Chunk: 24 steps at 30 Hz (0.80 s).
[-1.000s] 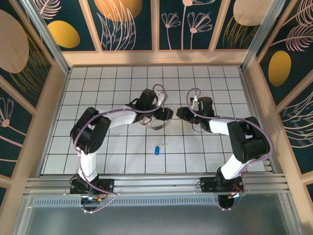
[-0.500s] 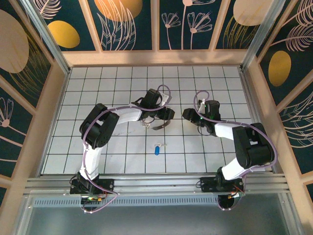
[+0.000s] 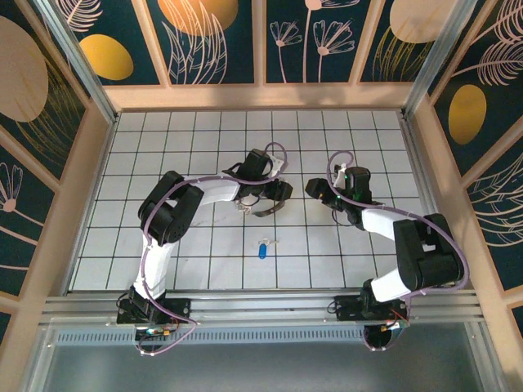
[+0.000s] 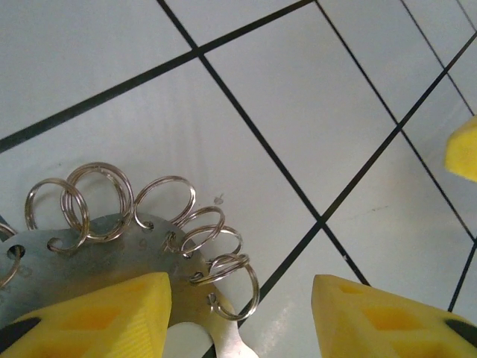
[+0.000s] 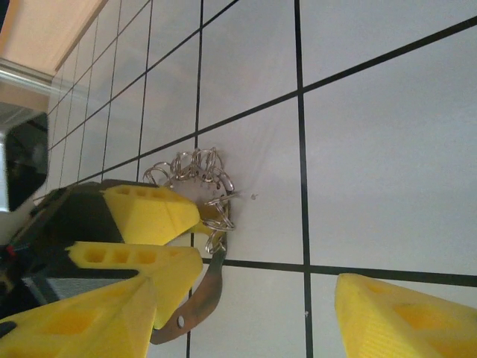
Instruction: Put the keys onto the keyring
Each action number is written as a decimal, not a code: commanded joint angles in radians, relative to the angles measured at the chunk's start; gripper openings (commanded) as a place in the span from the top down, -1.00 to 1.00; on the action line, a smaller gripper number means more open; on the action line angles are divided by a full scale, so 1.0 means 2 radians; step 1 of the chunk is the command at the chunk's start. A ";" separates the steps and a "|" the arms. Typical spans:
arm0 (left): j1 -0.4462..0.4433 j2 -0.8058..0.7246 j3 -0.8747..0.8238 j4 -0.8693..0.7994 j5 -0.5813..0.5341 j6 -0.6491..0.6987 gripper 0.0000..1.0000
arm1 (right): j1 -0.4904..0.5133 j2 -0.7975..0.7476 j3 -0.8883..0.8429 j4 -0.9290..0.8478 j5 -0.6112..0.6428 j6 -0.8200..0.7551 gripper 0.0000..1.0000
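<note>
Top external view: keyring attended, key waiting to be fetched

The white tiled table (image 3: 163, 147) is seen with both arms bent toward its middle; the keyring (image 3: 263, 209) lies there beneath the left gripper (image 3: 270, 198), and the right gripper (image 3: 312, 189) is held just beside it. The left gripper's fingers (image 4: 97, 313) are set partway apart, one resting on the flat rim; whether the rim is truly gripped cannot be told. The right gripper's jaws are spread wide with nothing between them. The blue key (image 3: 262, 250) lies alone on the tiles, nearer the arm bases and apart from both grippers. The small split rings (image 4: 160, 205) are fanned along the rim. The step in hand is judged to be steadying the ring; next, the key's head must be pinched by the free gripper and its hole brought to a split ring.
</note>
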 commanded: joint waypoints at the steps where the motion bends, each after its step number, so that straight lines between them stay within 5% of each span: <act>1: -0.002 0.010 0.014 -0.012 0.001 0.010 -0.05 | -0.006 -0.020 -0.007 -0.009 0.016 0.004 -0.30; 24: -0.017 -0.004 0.007 -0.007 0.021 0.001 0.05 | -0.009 -0.002 -0.007 0.000 0.014 0.009 -0.29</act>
